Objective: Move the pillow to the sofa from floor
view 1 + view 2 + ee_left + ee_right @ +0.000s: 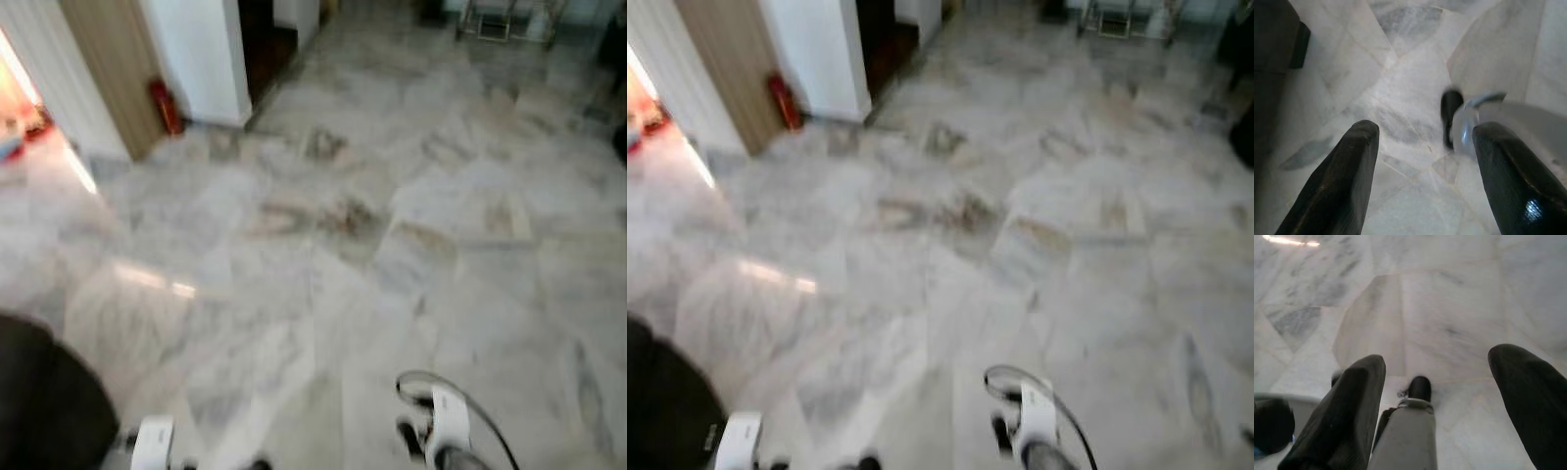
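One red fire extinguisher (165, 106) far left (by wall), marble floor (392, 245). Two grippers: left gripper (1422, 171) spread wide, empty; right gripper (1449, 396) likewise, touching nothing.

A red fire extinguisher (165, 106) stands on the marble floor (392, 245) beside a wooden door (113, 69) and white wall (201, 54).

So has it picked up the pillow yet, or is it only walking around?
Nothing looks done yet. Both the left gripper and right gripper are open and hold nothing, hanging above the marble floor. The blurred head views suggest it is walking. Finding the pillow, lifting it and reaching the sofa all remain.
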